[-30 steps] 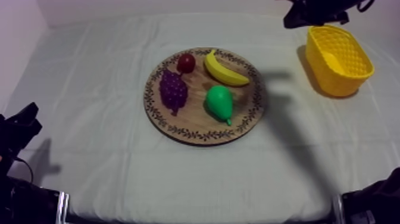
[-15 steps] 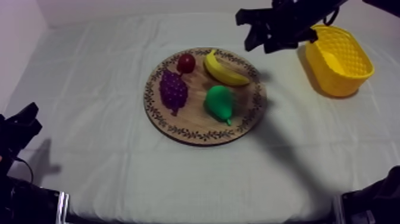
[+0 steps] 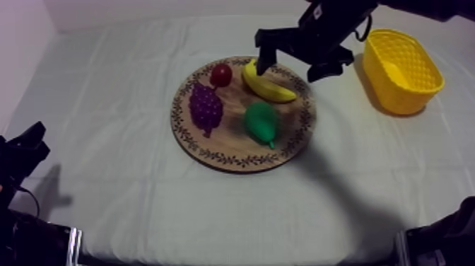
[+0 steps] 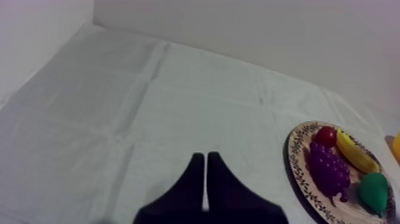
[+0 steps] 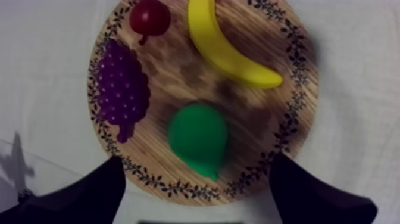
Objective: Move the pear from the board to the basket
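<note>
Pear [image 3: 260, 122] lay on its side on the wooden board [image 3: 226, 145], in the half nearer the camera and toward the yellow basket's side, its narrow end pointing at the near rim. Nearest of all in the top view, my left arm sat low at its own side of the cloth-covered table [image 3: 127, 184]. The left wrist view settled what that angle could not: the left gripper [image 4: 205, 190] had its fingers pressed together in a narrow wedge, holding nothing, over bare cloth and well apart from the board. Past the pear, the bunch of grapes [image 3: 206, 107] lay on the board's other half, with the banana [image 3: 267, 83] and the small red fruit [image 3: 221, 73] along the far rim. The right gripper [image 3: 290, 68] hung over that far rim, above the banana. From overhead its spread was hard to judge, but the right wrist view looked straight down and showed the two black fingers wide apart with nothing between them, the right gripper [image 5: 199, 196] framing the board's edge just beyond the pear [image 5: 197, 138], touching no fruit. Farthest off, the yellow basket [image 3: 403, 71] stood on the cloth at the right side, apart from the board.
</note>
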`<state>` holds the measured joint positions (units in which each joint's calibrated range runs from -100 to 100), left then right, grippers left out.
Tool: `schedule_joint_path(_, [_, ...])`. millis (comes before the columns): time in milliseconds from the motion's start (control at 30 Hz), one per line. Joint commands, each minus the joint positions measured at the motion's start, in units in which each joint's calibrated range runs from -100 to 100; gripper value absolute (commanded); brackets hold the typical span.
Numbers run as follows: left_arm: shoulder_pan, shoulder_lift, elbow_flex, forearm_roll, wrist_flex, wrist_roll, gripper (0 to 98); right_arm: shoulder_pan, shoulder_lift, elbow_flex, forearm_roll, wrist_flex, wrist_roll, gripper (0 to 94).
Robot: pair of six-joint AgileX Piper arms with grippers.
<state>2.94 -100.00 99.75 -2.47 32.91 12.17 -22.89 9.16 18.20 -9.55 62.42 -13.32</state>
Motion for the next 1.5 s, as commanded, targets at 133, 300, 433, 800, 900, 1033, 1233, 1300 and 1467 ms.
schedule_joint_path(133, [-0.01, 0.0, 0.03, 0.01, -0.01, 0.02, 0.1, 0.0, 6.99, -1.22, -0.81, -1.46, 1.18, 87.0])
schedule_joint_path(300, [-0.01, 0.0, 0.03, 0.01, -0.01, 0.02, 0.1, -0.12, 12.26, -3.06, -1.34, -1.69, 1.96, 88.0])
schedule_joint_path(433, [-0.01, 0.0, 0.03, 0.01, -0.01, 0.02, 0.1, -0.32, 15.49, -4.17, -1.96, -1.74, 2.47, 88.4])
schedule_joint_path(800, [-0.01, 0.0, 0.03, 0.01, -0.01, 0.02, 0.1, -1.58, 21.07, -5.23, -2.54, -2.83, 2.95, 85.9])
schedule_joint_path(900, [-0.01, 0.0, 0.03, 0.01, -0.01, 0.02, 0.1, -1.85, 22.23, -5.57, -2.57, -3.18, 3.08, 83.1])
schedule_joint_path(1033, [-0.01, 0.0, 0.03, 0.01, -0.01, 0.02, 0.1, -2.14, 23.59, -5.78, -2.68, -3.85, 3.34, 76.2])
schedule_joint_path(1233, [-0.01, 0.0, 0.03, 0.01, -0.01, 0.02, 0.1, -2.98, 24.64, -6.04, -2.26, -4.66, 3.49, 61.0])
schedule_joint_path(1300, [-0.01, 0.0, 0.03, 0.01, -0.01, 0.02, 0.1, -3.39, 24.47, -6.13, -1.64, -4.91, 3.11, 54.5])
schedule_joint_path(1467, [-0.01, 0.0, 0.03, 0.01, -0.01, 0.02, 0.1, -3.88, 24.05, -6.17, -0.68, -5.3, 2.51, 37.6])
